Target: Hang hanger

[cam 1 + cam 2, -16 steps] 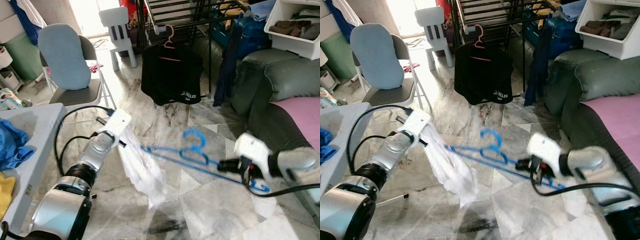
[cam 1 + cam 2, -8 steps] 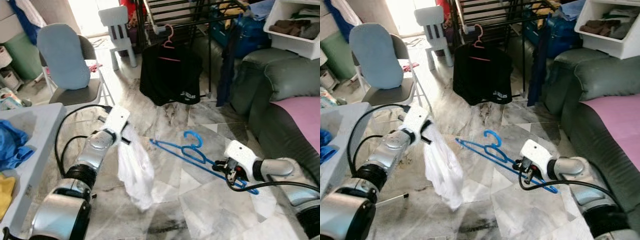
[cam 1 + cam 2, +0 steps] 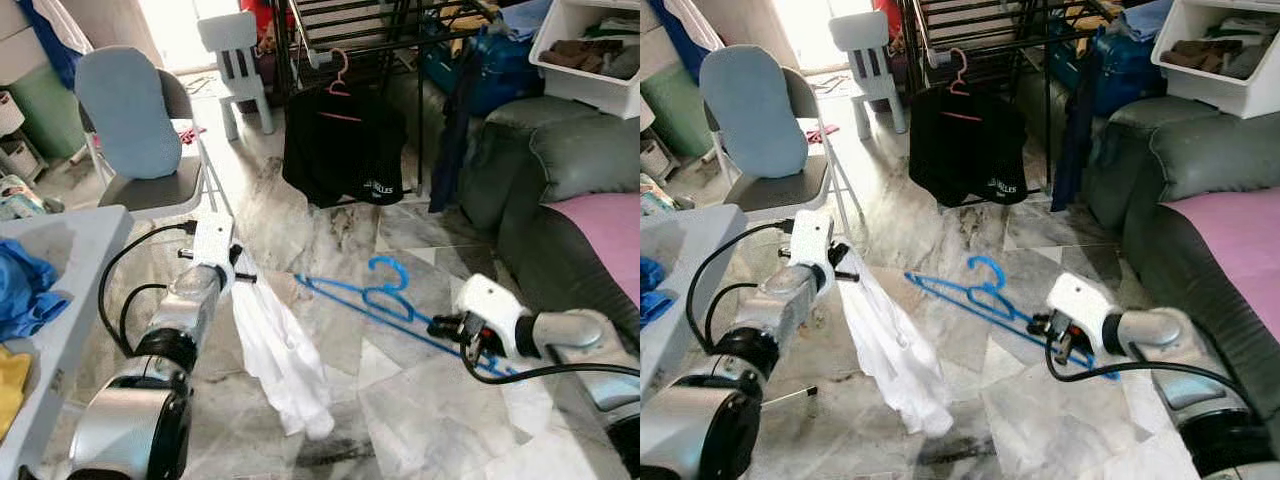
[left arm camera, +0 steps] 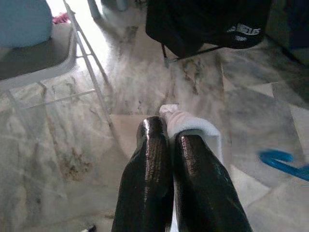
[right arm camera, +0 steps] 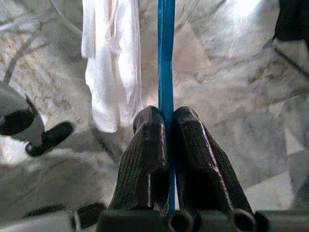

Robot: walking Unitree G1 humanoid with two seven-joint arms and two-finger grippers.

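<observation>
The blue hanger (image 3: 385, 305), centre frame above the floor, is light, thin, rigid and slippery. Right pincer (image 3: 462, 330) is clenched on its sloping shoulder. Left pincer (image 4: 171, 145) grips the limp white shirt (image 3: 275, 350). Hold the hanger firmly.

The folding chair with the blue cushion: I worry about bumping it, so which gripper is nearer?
Left. The left gripper, holding the white garment, is just in front of the folding chair; the right gripper, clamping the blue hanger, is far across.

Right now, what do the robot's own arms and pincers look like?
Both arms are silver metal with black ribbed joints, ending in white boxy wrist housings. Loose black cables loop along each. The left pincer and right pincer each have two long, glossy black fingers.
</observation>
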